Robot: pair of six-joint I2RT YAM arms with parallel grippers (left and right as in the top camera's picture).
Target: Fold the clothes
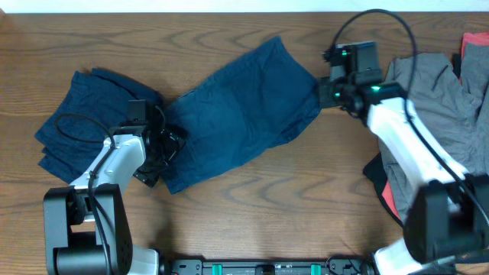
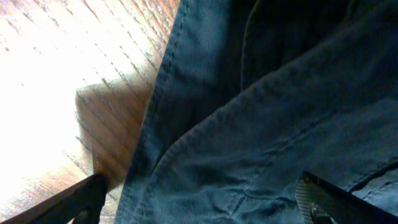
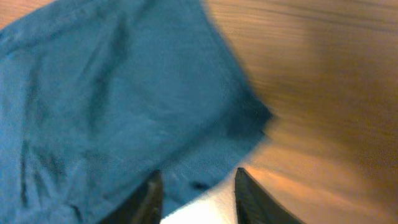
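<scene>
A navy garment (image 1: 241, 114) is spread across the middle of the table (image 1: 252, 221), laid on a slant – its lower end is near the left arm and its upper end reaches toward the right arm. Seams and a stitched hem are seen on it in the left wrist view. A second navy garment (image 1: 80, 114) is bunched at the table's left side, just beside the first; whether the two touch is hidden by the left arm.

The left gripper (image 1: 166, 145) is held over the lower left end of the spread garment. Its fingers (image 2: 68, 202) are set wide apart, with cloth lying under the gap and nothing clamped between them – it is released. Bare wood is seen beside the hem in that view.

The right gripper (image 1: 327, 92) is placed at the garment's right edge. In the blurred right wrist view its fingers (image 3: 151, 199) are parted by a narrower gap, and the cloth's corner lies just ahead of and below them. No fabric is seen pinched, so this gripper is also taken as released.

At the table's right side a grey pile (image 1: 443, 107) of cloth is heaped under and behind the right arm. A red cloth (image 1: 475, 50) shows at its far corner.
</scene>
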